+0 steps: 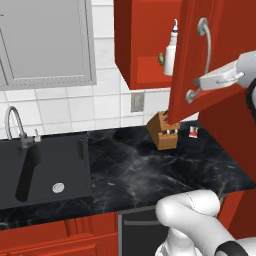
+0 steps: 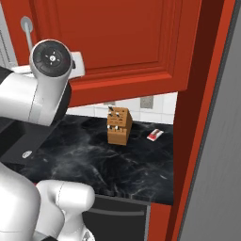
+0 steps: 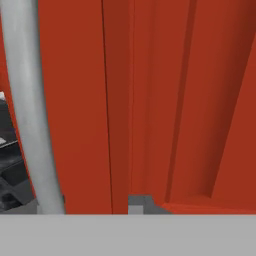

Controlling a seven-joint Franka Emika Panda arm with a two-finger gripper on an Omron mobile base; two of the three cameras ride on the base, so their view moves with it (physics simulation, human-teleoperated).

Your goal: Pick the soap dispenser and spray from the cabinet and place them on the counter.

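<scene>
The red cabinet (image 1: 145, 45) hangs above the desk (image 1: 150, 170), and one of its doors (image 1: 192, 55) stands swung out toward the robot. The open door covers much of the interior in the left base view. The spray (image 1: 171, 52) stands upright on the cabinet's shelf, its right side cut off by the door's edge; only the white body and pointed nozzle head show. Just left of it a small greenish thing (image 1: 161, 59) sits on the same shelf, too small to identify. The soap dispenser cannot be made out.

The claw (image 1: 196, 86) sits at the lower part of the door's curved silver handle (image 1: 204, 30), its tips against the door face. Whether they are clamped on the bar or merely beside it cannot be told. In the hand view the handle (image 3: 30, 110) runs as a grey bar down the left side, close to the camera, with red door panelling (image 3: 165, 100) behind.

On the desk a wooden knife block (image 1: 164, 130) stands below the door, its top partly hidden by the door's lower corner. A small red and white packet (image 1: 193, 131) lies near it. The black sink (image 1: 45, 170) and faucet (image 1: 15, 125) lie to the left.
</scene>
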